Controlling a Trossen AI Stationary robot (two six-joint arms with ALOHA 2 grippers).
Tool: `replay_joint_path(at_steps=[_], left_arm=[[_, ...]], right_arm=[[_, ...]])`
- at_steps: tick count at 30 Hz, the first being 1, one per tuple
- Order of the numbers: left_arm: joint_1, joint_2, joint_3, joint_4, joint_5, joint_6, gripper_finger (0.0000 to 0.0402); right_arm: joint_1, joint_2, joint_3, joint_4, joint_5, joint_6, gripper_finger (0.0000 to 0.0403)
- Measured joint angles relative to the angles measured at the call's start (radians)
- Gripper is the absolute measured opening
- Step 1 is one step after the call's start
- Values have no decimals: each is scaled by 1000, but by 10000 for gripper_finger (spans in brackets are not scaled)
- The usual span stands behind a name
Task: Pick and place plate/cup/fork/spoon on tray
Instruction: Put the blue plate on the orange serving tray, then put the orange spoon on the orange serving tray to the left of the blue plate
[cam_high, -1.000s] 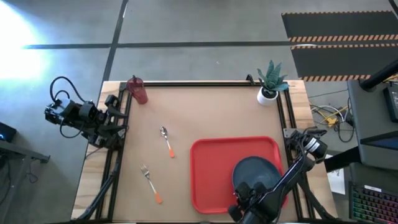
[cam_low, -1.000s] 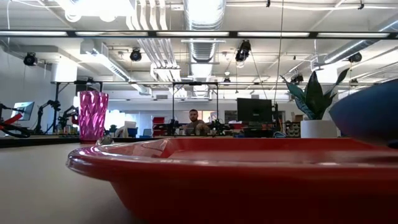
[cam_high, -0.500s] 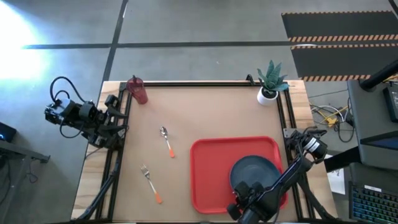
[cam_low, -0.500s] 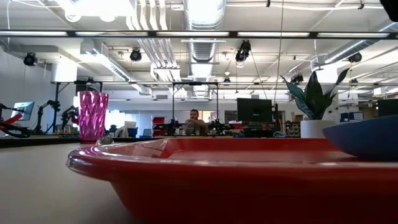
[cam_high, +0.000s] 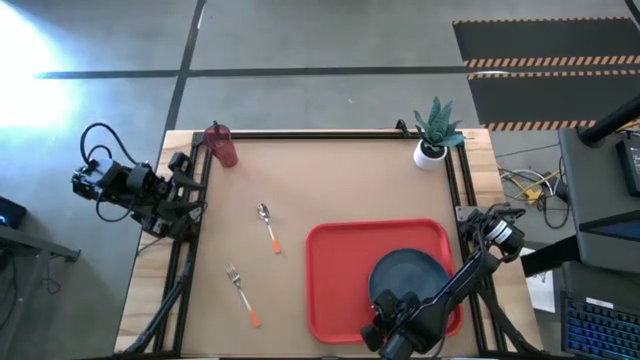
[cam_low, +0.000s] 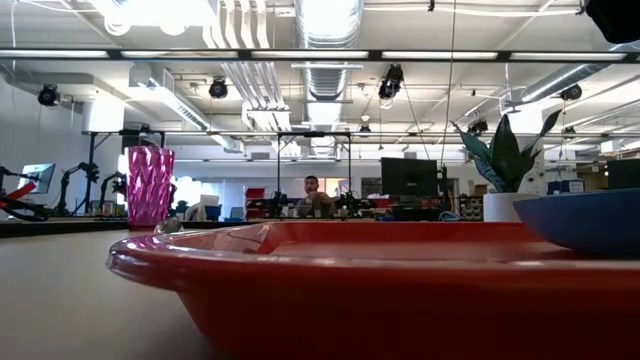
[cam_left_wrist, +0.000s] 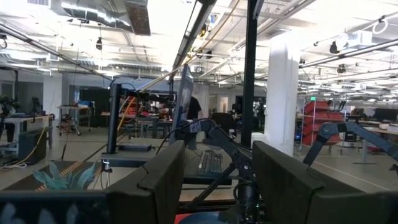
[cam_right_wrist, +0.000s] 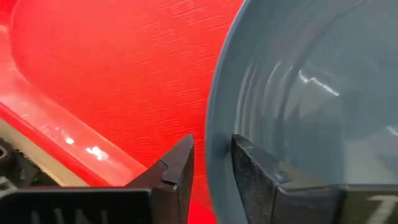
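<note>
The right end effector (cam_right_wrist: 211, 163) sits at the near edge of the tray (cam_high: 335, 275), its 2 fingers (cam_right_wrist: 176, 167) opening around the rim of the plate (cam_high: 405, 275): one finger lies outside the rim over the red tray floor, the other inside the plate's well. From the high view the plate is inside the tray's right half, just ahead of that end effector; the low view shows it resting level in the tray.

I judge 1 of 4 items done: the plate is in the tray and let go. Left to do are 3. The spoon (cam_high: 267, 224) and the fork (cam_high: 241, 292) lie on the bare counter (cam_high: 350, 180), well off to the left of the right end effector and apart from each other. The cup (cam_high: 221, 144) stands upright at the far left corner.

The left end effector (cam_left_wrist: 214, 180) waits off the counter's left edge, fingers spread and gripping nothing.
</note>
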Motion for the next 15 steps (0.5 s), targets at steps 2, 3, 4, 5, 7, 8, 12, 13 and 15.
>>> replay_joint_path(at_steps=[2, 3, 4, 5, 7, 8, 12, 13, 15], left_arm=[[0, -2, 0, 0, 0, 0, 171], [0, -2, 0, 0, 0, 0, 171], [0, -2, 0, 0, 0, 0, 171], [0, -2, 0, -1, 0, 0, 171], [0, -2, 0, -2, 0, 0, 171], [0, -2, 0, -2, 0, 0, 171], [0, -2, 0, -3, 0, 0, 171], [0, -2, 0, -3, 0, 0, 171], [0, -2, 0, -4, 0, 0, 171]], right_arm=[[-1, 0, 0, 23, 0, 1, 109], [-2, 0, 0, 36, 0, 0, 114], [-2, 0, 2, 42, 0, -1, 118], [-2, 0, 6, 38, 0, -5, 123], [-4, 0, 18, 38, 0, -16, 132], [-6, 0, 25, 36, 0, -21, 137], [-6, 0, 55, -12, 0, -37, 154], [-6, 0, 64, -23, 0, -37, 158], [-6, 0, 85, -49, 0, -37, 165]])
